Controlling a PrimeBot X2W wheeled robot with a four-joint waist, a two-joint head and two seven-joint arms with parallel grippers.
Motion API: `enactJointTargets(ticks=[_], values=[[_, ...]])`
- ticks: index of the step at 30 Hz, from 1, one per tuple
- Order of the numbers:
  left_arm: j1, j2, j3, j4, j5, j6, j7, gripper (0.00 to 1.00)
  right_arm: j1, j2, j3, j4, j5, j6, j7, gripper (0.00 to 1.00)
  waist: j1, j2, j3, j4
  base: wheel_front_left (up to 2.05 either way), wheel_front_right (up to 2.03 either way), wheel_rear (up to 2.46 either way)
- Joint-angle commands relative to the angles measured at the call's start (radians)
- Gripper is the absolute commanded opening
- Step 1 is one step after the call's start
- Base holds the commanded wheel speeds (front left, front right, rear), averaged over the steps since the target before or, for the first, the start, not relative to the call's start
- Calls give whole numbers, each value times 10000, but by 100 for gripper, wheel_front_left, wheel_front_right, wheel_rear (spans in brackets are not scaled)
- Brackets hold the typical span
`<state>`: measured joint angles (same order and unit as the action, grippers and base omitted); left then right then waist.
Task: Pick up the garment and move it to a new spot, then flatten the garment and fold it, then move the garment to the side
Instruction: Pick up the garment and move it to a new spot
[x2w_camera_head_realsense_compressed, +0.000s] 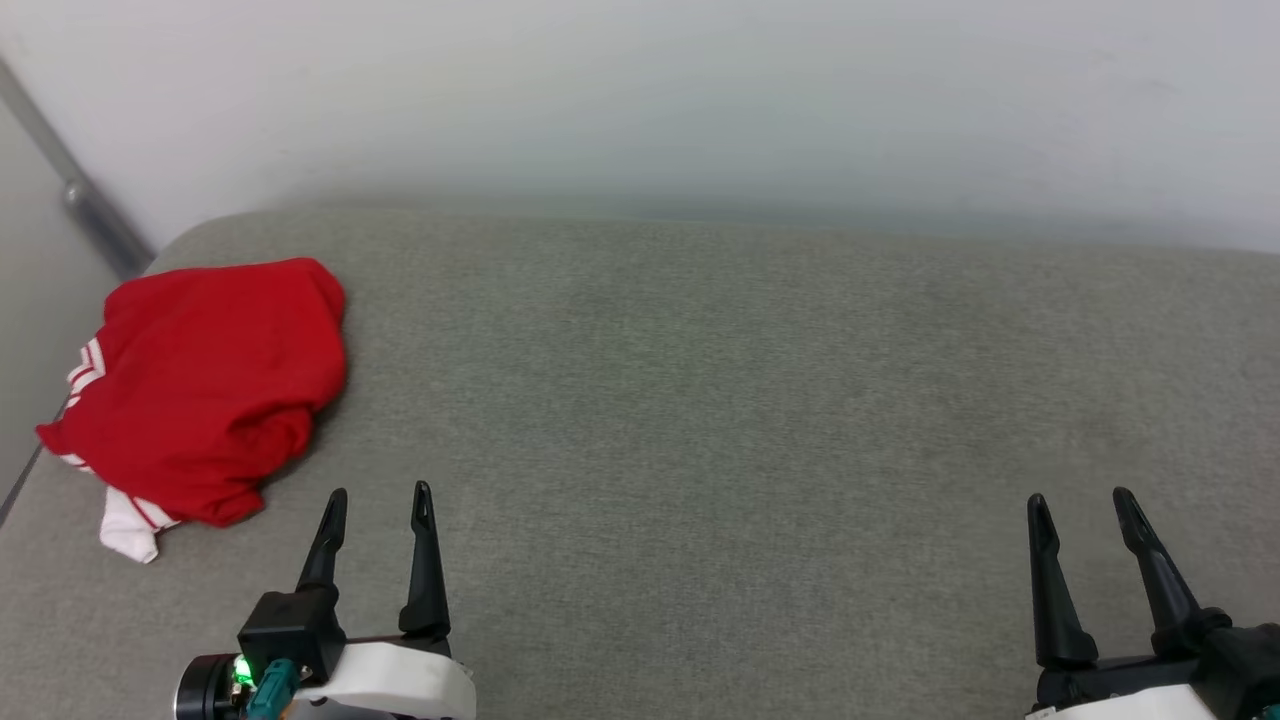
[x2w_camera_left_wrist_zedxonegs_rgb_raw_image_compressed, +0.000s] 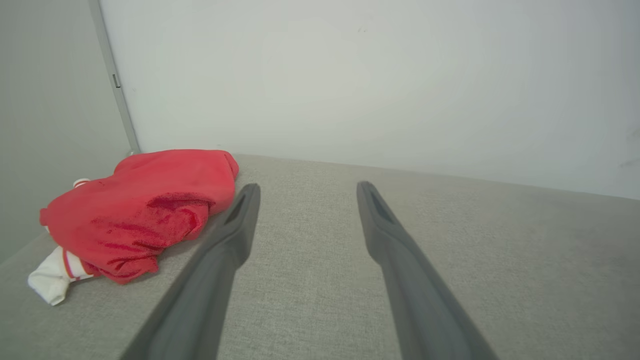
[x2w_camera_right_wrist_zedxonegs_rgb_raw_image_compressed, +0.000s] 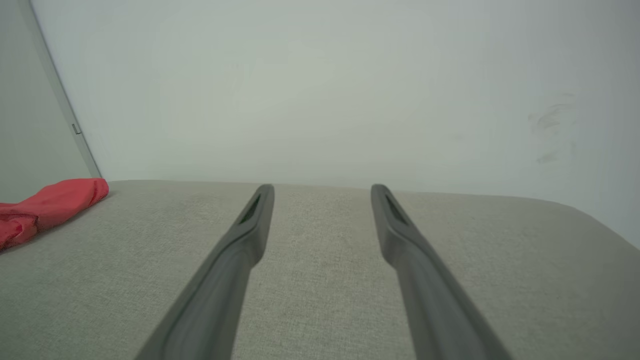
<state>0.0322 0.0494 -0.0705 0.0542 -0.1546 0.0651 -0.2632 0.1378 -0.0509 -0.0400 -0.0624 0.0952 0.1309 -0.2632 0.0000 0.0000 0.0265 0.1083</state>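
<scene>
Red garment (x2w_camera_head_realsense_compressed: 210, 385) bunched at 9 o'clock, untouched.
It lies on the grey padded surface (x2w_camera_head_realsense_compressed: 750, 400); left gripper (x2w_camera_head_realsense_compressed: 380, 491) at its 5 o'clock, right gripper (x2w_camera_head_realsense_compressed: 1079, 497) well apart, both jaws open, empty.

A broad padded surface covered in grey-beige woven fabric (x2w_camera_head_realsense_compressed: 760, 400) stretches wide from side to side, with soft rounded corners at its far side. One thing lies on it: a crumpled red jersey garment (x2w_camera_head_realsense_compressed: 210, 385), bunched into a loose heap near the far left corner, right at the left edge. A white sleeve with thin red stripes (x2w_camera_head_realsense_compressed: 128, 528) pokes out flat from under the heap's near end. A strip of red-white trim (x2w_camera_head_realsense_compressed: 85, 365) shows on its left side.
</scene>
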Motion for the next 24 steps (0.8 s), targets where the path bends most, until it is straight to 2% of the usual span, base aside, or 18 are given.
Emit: enactJointTargets(ticks=[1,15,20,24], values=[[-118,18,35,-26,-14,60,-25,100,67,13,3,-65,-35,-1,-25,100,0,0,113,522,0,0,0],[-47,13,398,-153,-203,402,-25,100,-14,13,98,-153,-375,-3,-25,100,0,0,278,2915,0,0,0],[-11,15,534,-218,-298,431,-25,100,-79,11,154,-121,-437,-3,-25,100,0,0,331,3448,0,0,0],[20,13,641,-227,-388,396,-25,100,-101,11,216,-122,-431,-3,-25,100,0,0,382,3606,0,0,0]])
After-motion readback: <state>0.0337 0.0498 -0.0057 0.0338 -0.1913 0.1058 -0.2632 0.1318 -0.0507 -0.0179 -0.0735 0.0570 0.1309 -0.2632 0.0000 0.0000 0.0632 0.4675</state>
